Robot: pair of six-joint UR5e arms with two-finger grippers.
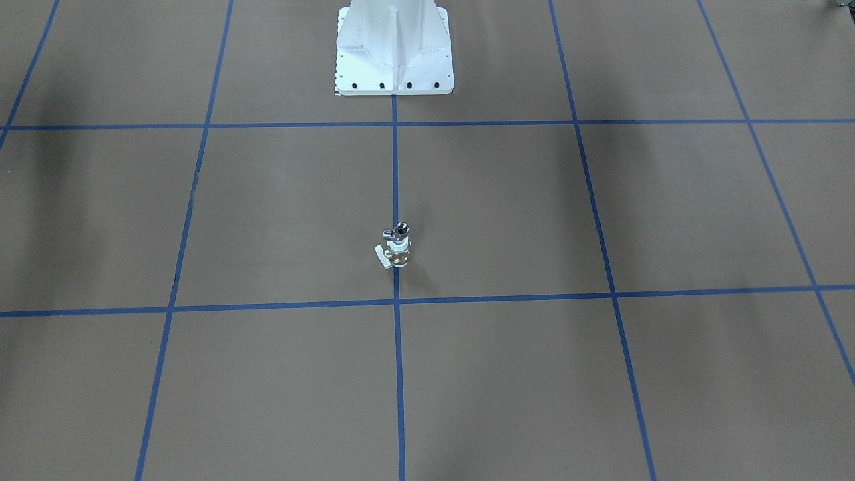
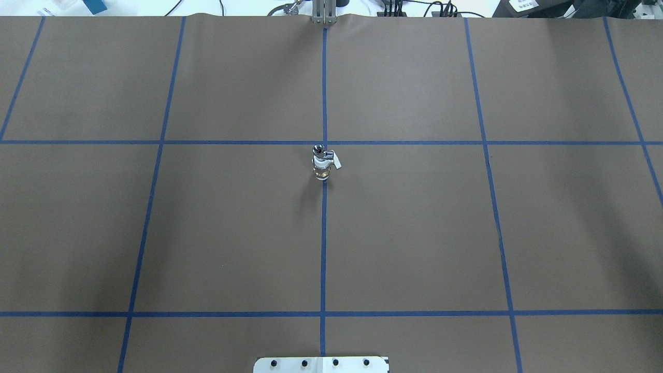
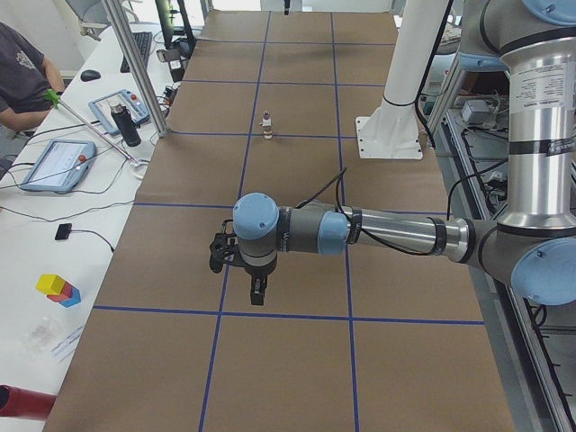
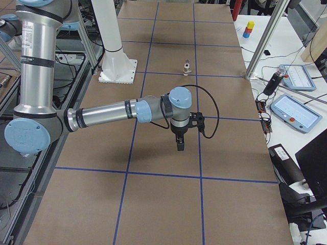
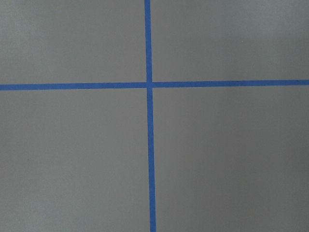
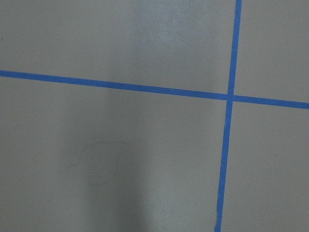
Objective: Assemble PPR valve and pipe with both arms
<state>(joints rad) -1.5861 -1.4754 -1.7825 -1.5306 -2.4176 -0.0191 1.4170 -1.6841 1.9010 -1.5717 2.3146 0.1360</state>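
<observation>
Across the brown-paper table (image 2: pixel 414 233), blue tape lines (image 2: pixel 323 248) form a grid; both wrist views show only this paper and tape crossings. Left arm (image 3: pixel 396 236) reaches out level over the table, well off to the left-hand side of the white pedestal (image 1: pixel 394 60). Its left gripper (image 3: pixel 257 292) points down above the paper with nothing under it. It appears only in the side view, so cannot tell whether the fingers are apart or together. Right arm (image 4: pixel 102 115) is posed likewise on the pedestal's other side, right gripper (image 4: pixel 180 145) hanging clear of the surface; finger spacing again cannot be told. PPR valve (image 1: pixel 399 254) stands upright on the table, straight out in front of the pedestal and well apart from it, on the tape line running from the pedestal's middle. It is well apart from both grippers. Pipe (image 1: pixel 400 231) sits on top of the valve, touching it, open end up; how far it is seated cannot be told. Valve's white lever (image 1: pixel 382 256) sticks out sideways near the base.
</observation>
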